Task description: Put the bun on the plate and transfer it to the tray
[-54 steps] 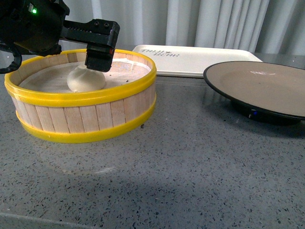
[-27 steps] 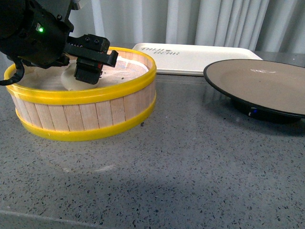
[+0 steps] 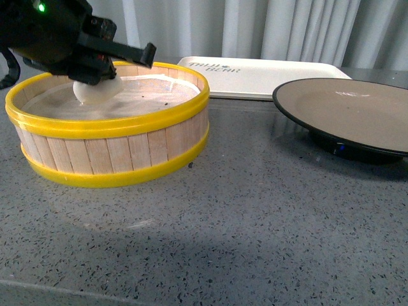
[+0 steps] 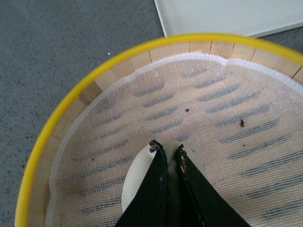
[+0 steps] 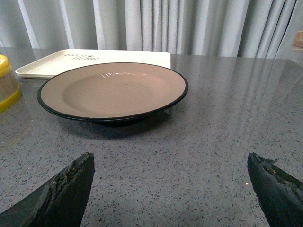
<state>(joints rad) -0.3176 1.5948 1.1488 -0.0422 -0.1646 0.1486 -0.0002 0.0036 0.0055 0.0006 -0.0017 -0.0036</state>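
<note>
Grey speckled worktop [image 3: 255, 223], curtains [image 3: 287, 29] behind. A second ago the left hand [image 4: 167, 150] hung lower; now it has risen a little over the steamer [image 3: 127, 124], fingers seemingly pinched on the bun [image 4: 135, 182] right beneath it. The plate [image 5: 113, 90] waits well off; the right hand [image 5: 169, 158] gapes wide.

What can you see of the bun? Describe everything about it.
The bun is small, round, white, matte and soft-looking. It is inside the yellow-rimmed wooden steamer, over its white mesh liner, largely hidden by the left gripper, whose near-closed fingers pinch its top. Whether it touches the liner is unclear.
</note>
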